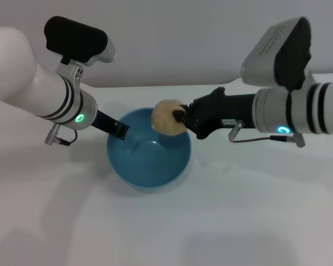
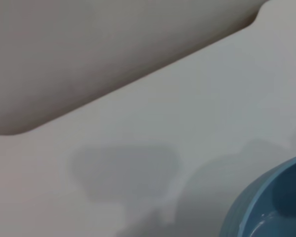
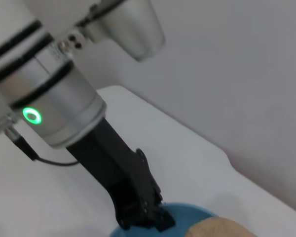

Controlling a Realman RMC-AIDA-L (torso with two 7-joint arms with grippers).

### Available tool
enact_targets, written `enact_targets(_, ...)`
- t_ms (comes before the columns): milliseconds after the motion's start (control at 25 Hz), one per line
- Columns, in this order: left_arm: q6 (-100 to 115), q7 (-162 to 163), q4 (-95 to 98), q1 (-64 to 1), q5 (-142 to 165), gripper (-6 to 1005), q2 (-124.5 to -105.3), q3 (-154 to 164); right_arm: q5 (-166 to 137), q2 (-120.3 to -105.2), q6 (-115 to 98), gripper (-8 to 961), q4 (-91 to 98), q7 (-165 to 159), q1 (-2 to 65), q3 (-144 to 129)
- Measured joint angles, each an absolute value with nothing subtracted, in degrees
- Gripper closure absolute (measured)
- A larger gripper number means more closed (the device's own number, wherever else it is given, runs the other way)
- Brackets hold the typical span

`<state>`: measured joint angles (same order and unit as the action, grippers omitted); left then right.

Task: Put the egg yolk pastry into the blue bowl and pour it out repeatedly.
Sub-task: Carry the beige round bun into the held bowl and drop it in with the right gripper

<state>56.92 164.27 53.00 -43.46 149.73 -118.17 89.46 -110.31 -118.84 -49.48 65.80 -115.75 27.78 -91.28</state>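
The blue bowl (image 1: pixel 149 158) stands on the white table in the middle of the head view; part of its rim also shows in the left wrist view (image 2: pixel 271 207) and in the right wrist view (image 3: pixel 187 212). My left gripper (image 1: pixel 121 131) is shut on the bowl's left rim; it shows in the right wrist view (image 3: pixel 145 217) too. My right gripper (image 1: pixel 177 117) is shut on the egg yolk pastry (image 1: pixel 166 116), a tan rounded bun, and holds it just above the bowl's far right rim. A sliver of the pastry shows in the right wrist view (image 3: pixel 219 229).
The white table (image 1: pixel 238 221) stretches around the bowl, with its back edge against a grey wall (image 1: pixel 183 39). Both arms reach in from the sides over the table.
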Motion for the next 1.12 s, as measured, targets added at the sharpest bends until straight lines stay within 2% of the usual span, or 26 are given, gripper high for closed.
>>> enact_targets(680,62.2,164.5,53.0,-45.8,149.7,987,-118.32,89.4,-107.1,-118.78,-49.1,936,56.5,-116.4,33.6,-93.5)
enact_targets(920,63.1,164.4,53.0,-45.8,149.7,988,-118.16,89.3,-107.3,-118.77,-52.2,757,57.0,-116.4,33.3,-93.7)
enact_targets(1120,63.5,164.3,53.4,-46.1,150.0,987,-118.13,89.4,-107.4,-118.7,-52.6,536,61.0,-116.5,30.4,-92.6)
